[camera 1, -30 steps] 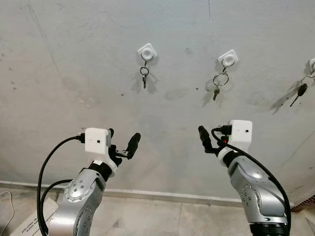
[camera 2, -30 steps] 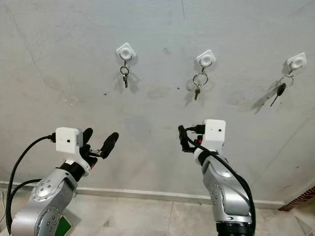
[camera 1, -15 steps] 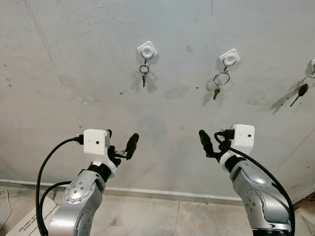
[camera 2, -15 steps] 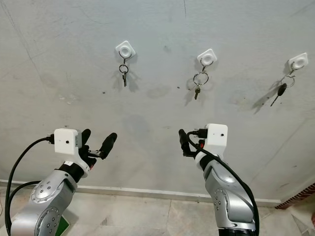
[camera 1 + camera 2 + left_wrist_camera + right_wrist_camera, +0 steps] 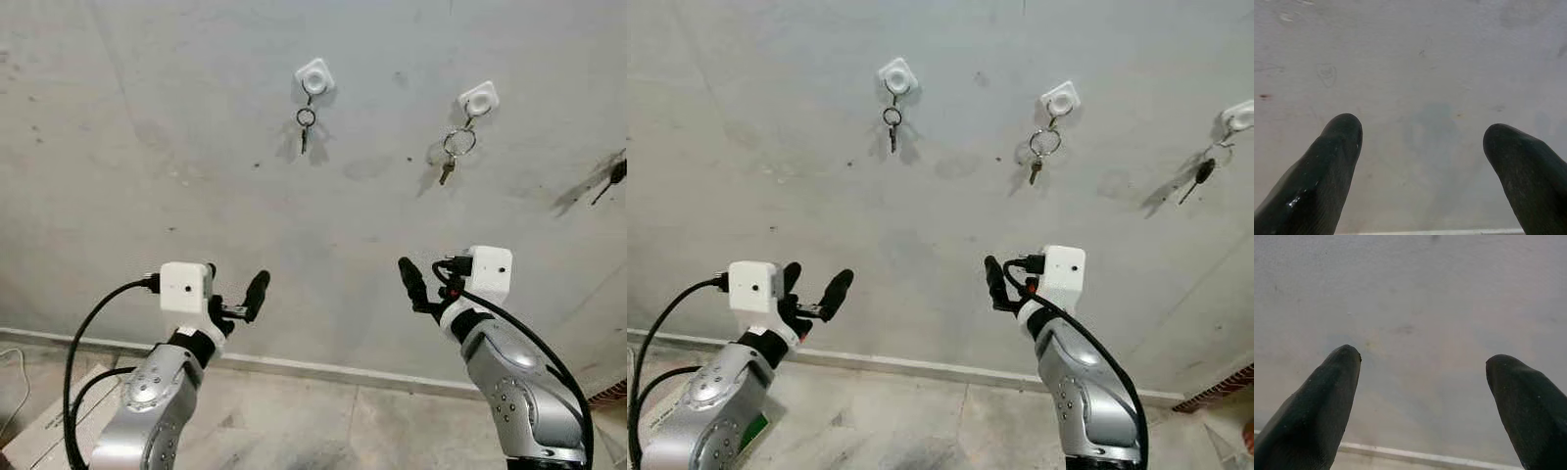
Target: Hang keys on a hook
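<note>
Keys [image 5: 305, 125] hang from a white square hook [image 5: 314, 75] on the grey wall [image 5: 147, 147], at about 12 o'clock in the left eye view. A second set [image 5: 454, 149] on a larger ring hangs from the next hook [image 5: 479, 98] toward 1 o'clock. At 3 o'clock on the frame edge a dark key [image 5: 616, 176] is cut off. The right eye view shows what that edge cuts: a third hook [image 5: 1240, 116] with the black-headed key [image 5: 1200, 174] dangling below it.

Left gripper [image 5: 233, 294] raised at 7 o'clock, well below the hooks, fingers spread, nothing between them. Left wrist view confirms: two black fingertips [image 5: 1334, 147] wide apart against bare wall. Right gripper [image 5: 411, 284] raised at 5 o'clock, also well below the hooks. From the head only one finger shows clearly; the right wrist view shows both fingertips [image 5: 1332, 382] spread and empty, with a pale baseboard [image 5: 1415, 455] strip beyond. Tiled floor [image 5: 313, 421] meets the wall at 6 o'clock; a cardboard box [image 5: 49, 431] at 8 o'clock.
</note>
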You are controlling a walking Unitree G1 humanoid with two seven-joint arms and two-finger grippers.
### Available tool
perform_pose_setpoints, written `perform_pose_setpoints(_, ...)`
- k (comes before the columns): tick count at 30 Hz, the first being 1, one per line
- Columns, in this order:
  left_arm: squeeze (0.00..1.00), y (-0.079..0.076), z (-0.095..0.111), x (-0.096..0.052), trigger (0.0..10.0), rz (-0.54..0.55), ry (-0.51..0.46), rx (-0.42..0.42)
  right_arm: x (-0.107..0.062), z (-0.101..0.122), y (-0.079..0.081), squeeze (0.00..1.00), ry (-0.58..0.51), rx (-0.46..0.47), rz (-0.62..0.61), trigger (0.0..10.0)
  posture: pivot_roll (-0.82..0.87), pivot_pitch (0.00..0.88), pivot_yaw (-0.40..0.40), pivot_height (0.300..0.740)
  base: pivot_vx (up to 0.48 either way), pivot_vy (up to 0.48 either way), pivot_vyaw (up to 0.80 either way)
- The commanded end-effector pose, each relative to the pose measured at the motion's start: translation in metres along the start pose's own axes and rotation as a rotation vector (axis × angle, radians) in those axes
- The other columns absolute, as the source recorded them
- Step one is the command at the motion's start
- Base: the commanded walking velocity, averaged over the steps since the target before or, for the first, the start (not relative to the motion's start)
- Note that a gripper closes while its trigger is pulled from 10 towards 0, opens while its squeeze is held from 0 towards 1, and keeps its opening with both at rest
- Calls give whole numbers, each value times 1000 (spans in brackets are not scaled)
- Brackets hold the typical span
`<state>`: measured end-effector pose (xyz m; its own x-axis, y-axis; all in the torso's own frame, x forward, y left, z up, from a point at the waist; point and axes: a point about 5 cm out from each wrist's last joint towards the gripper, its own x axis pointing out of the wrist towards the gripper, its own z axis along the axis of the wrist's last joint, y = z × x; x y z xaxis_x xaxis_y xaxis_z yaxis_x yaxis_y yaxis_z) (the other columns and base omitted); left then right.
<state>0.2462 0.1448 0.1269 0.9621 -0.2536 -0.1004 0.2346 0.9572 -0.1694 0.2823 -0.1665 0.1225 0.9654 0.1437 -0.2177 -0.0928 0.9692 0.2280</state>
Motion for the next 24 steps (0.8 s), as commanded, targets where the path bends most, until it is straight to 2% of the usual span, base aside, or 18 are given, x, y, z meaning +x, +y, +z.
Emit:
perform_pose_setpoints(1, 0, -4, 3, 0, 10000, -10, -11, 6, -2, 1, -4, 0, 2, 1, -19, 10000, 80, 2, -32, 740, -255, 0, 0)
perform_pose_setpoints(24, 0, 0, 4, 6, 10000, 1, -21, 15, 7, 9, -1, 0, -24, -2, -20, 10000, 83, 0, -32, 740, -247, 0, 0)
